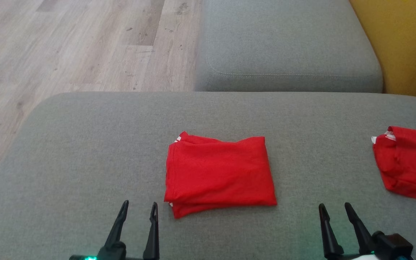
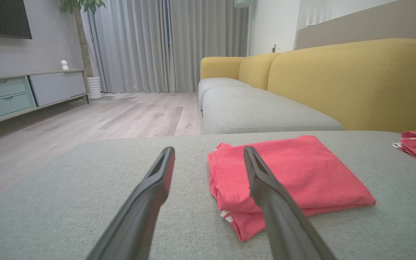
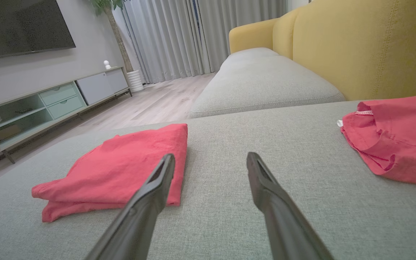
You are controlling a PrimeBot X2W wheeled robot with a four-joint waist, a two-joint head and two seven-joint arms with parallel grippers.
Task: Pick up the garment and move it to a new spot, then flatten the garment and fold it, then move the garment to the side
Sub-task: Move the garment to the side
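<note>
- My left end effector [image 1: 139, 203] is spread wide and holds nothing. It is near the front edge of the grey cushion [image 1: 85, 144].
- My right end effector [image 1: 334, 205] is spread wide and empty too, by the same edge.
- The folded red garment [image 1: 219, 175] lies in the middle of the cushion, touching neither end effector.
- Another red cloth [image 1: 408, 162] lies bunched at the right edge.
</note>
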